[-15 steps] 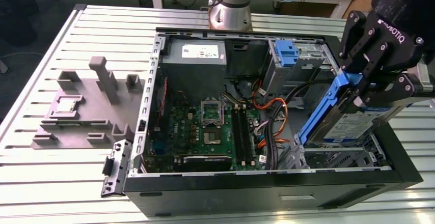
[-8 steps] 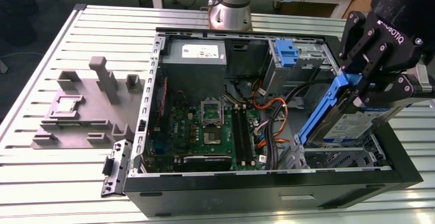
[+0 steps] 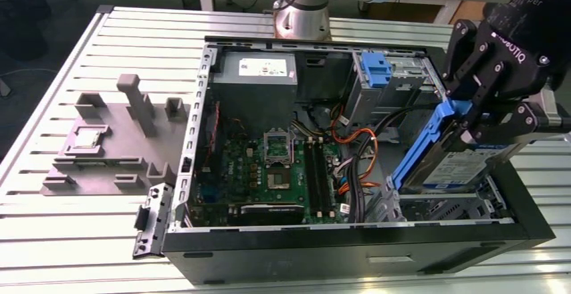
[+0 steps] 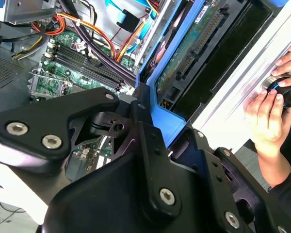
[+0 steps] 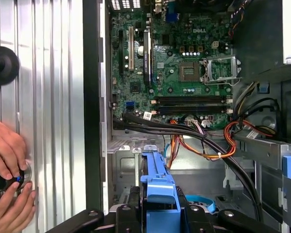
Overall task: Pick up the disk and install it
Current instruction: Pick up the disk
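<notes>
The disk, a silver drive with a white-and-blue label in a blue carrier bracket, hangs tilted over the empty bay at the front corner of the open computer case, on the exterior view's right. My black gripper is shut on its upper end, clasping the blue bracket. In the second wrist view the disk shows its green circuit side, with the gripper holding the bracket edge. In the first wrist view the disk points into the case from the gripper.
Inside the case lie the green motherboard, orange and black cables, a grey power supply box and another blue bracket. A grey fixture sits on the slatted table. A person's hands hold a black knob beside the case.
</notes>
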{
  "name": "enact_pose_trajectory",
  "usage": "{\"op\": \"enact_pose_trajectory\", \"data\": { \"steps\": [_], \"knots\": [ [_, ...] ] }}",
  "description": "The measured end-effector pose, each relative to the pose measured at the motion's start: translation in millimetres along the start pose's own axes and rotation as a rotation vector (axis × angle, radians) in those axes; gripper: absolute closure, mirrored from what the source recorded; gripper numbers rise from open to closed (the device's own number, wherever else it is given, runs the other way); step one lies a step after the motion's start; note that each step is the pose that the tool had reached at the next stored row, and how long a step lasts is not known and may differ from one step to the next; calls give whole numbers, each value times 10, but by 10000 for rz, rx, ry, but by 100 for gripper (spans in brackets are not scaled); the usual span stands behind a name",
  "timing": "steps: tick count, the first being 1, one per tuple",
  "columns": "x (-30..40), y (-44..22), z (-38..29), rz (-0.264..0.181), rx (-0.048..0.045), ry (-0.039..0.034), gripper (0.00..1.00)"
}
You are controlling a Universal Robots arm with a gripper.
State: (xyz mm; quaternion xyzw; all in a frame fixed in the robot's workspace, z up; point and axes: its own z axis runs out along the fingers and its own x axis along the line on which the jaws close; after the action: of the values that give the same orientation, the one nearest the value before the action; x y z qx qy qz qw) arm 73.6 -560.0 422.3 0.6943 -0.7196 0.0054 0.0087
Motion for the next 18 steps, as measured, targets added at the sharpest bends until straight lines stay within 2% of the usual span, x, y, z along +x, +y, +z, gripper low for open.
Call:
{"op": "enact_pose_trajectory", "data": {
  "steps": [12,18],
  "knots": [
    [-1,2,55,-2,-1,0,63],
    [-2,2,105,-2,-1,1,63]
  ]
}}
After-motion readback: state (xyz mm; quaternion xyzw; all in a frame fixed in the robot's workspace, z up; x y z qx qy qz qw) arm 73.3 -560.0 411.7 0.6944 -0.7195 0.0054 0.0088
